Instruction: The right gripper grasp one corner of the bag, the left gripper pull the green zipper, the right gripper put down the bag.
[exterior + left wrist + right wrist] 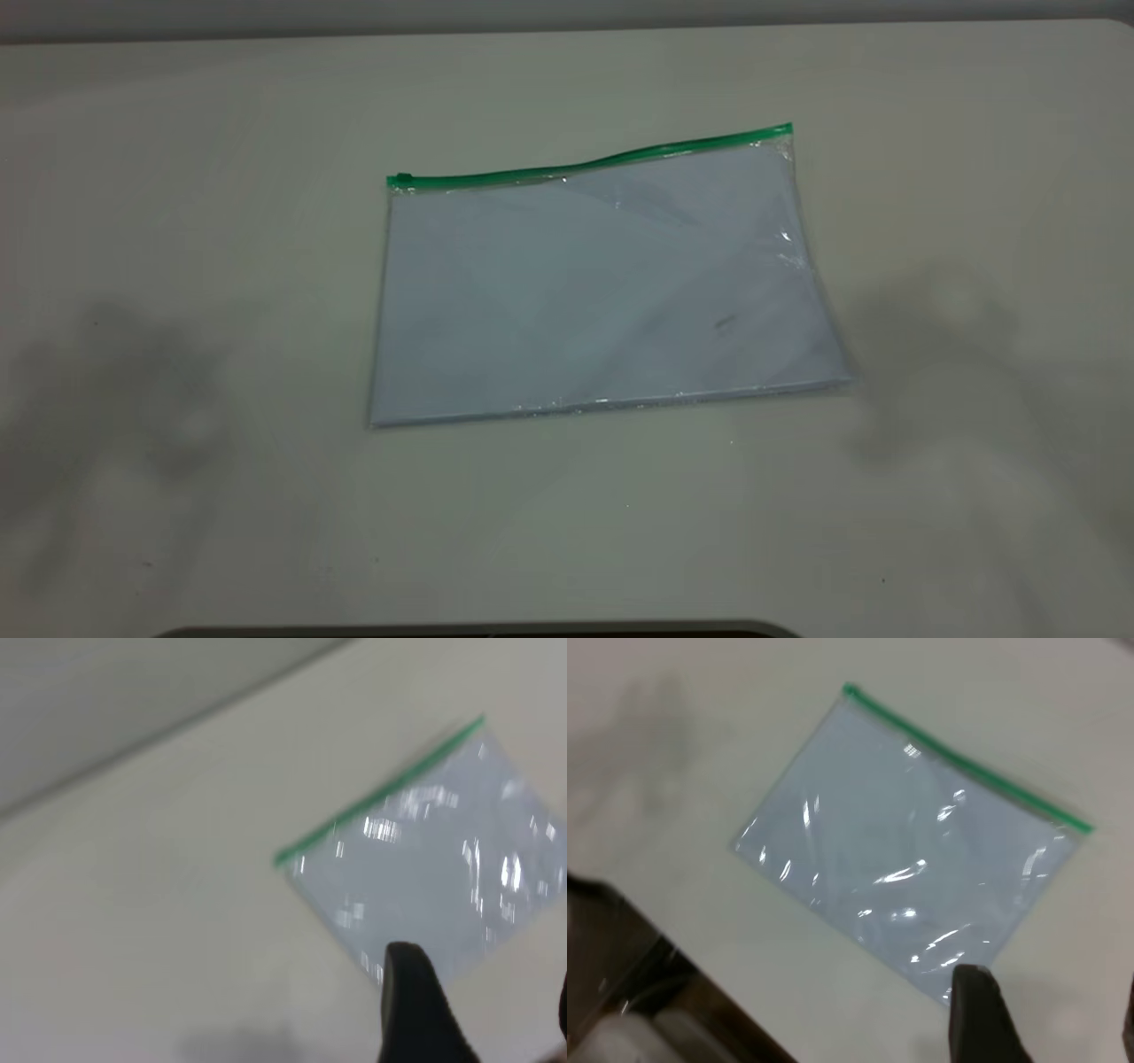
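Observation:
The bag (602,292) lies flat on the table, a clear pouch with bluish-white sheets inside. The green zipper (585,164) runs along its far long edge, with the small slider tab (403,180) at the left end. The corner of the bag (784,133) at the right end lies untouched. Neither gripper shows in the exterior view, only their shadows. In the left wrist view the left gripper (485,983) is open, above the table short of the bag (425,868). In the right wrist view the right gripper (1052,997) is open, high above the table.
The pale table (177,266) spreads wide round the bag. A dark rim (478,631) runs along the near edge. The right wrist view shows the table's edge with brown floor and pale objects (638,1019) beyond it. A grey wall (133,691) stands behind the table.

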`<state>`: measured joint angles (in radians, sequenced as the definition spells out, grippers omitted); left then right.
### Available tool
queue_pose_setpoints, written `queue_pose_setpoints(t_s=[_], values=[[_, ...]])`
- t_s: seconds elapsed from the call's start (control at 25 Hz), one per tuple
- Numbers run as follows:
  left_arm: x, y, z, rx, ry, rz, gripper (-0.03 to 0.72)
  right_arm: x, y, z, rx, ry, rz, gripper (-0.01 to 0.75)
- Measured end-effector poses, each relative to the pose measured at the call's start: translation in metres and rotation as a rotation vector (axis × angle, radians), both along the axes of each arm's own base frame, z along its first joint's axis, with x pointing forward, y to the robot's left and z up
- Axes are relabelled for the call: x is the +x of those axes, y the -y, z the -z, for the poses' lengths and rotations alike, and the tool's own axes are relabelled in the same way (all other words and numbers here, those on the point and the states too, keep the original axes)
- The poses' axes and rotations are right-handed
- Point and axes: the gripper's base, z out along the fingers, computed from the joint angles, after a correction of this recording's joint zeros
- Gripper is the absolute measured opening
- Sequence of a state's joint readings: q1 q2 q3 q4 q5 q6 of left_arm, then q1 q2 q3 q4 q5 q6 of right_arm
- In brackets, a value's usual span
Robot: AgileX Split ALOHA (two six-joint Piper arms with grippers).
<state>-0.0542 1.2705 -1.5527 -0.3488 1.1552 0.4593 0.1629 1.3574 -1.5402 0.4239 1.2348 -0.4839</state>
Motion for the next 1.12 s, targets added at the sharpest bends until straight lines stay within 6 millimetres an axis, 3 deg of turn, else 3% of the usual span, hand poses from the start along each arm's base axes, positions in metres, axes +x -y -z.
queue_pose_setpoints(t_s=[0.16, 0.28, 0.36, 0.48, 0.68, 0.84, 0.92, 1.04, 1.12], values=[[-0.023, -0.009, -0.012, 0.018, 0.027, -0.115, 0.452, -0.050, 0.014, -0.015, 0.007, 0.050, 0.101, 0.425], [-0.036, -0.012, -0.008, 0.019, 0.017, -0.159, 0.452, -0.079, 0.024, 0.001, -0.032, 0.026, 0.166, 0.425], [-0.046, -0.014, 0.004, 0.029, -0.011, -0.168, 0.452, -0.096, 0.031, 0.022, -0.062, -0.021, 0.217, 0.425], [-0.063, -0.015, 0.033, 0.045, -0.088, -0.173, 0.452, -0.120, 0.041, 0.059, -0.099, -0.112, 0.311, 0.425], [-0.093, -0.017, 0.103, 0.064, -0.285, -0.188, 0.452, -0.150, 0.059, 0.125, -0.194, -0.206, 0.461, 0.425], [-0.118, -0.019, 0.155, 0.078, -0.400, -0.198, 0.452, -0.171, 0.067, 0.164, -0.237, -0.227, 0.512, 0.425], [-0.126, -0.020, 0.174, 0.078, -0.406, -0.206, 0.452, -0.179, 0.068, 0.176, -0.227, -0.215, 0.520, 0.425], [-0.138, -0.021, 0.198, 0.075, -0.397, -0.218, 0.452, -0.184, 0.069, 0.177, -0.208, -0.175, 0.524, 0.425], [-0.143, -0.021, 0.202, 0.072, -0.373, -0.223, 0.452, -0.186, 0.070, 0.176, -0.204, -0.159, 0.526, 0.425]])
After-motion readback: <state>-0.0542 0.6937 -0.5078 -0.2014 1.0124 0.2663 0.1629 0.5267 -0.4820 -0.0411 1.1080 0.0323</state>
